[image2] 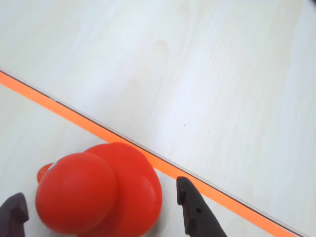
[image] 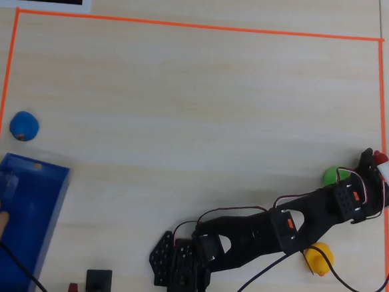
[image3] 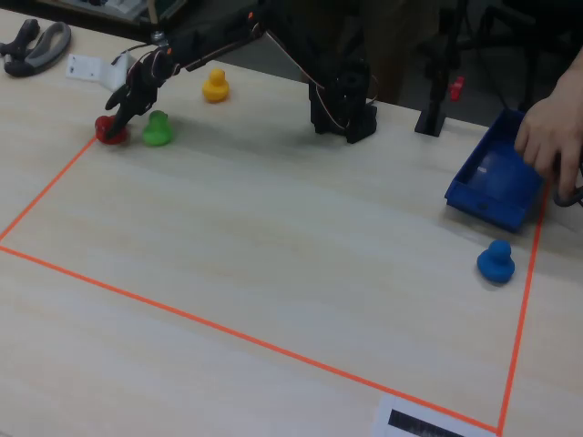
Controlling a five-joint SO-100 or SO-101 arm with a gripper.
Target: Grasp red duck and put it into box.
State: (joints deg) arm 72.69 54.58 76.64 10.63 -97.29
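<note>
Evidently at the grasp step: gripper stood open astride the red duck, lower left of wrist view, holding nothing; next, closing.

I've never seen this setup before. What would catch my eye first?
The red duck is at the lower left of the wrist view, sitting between the open tool fingers beside the orange tape line. In the fixed view, a person's hand holds the blue box at the far right, with a blue duck nearby.
</note>
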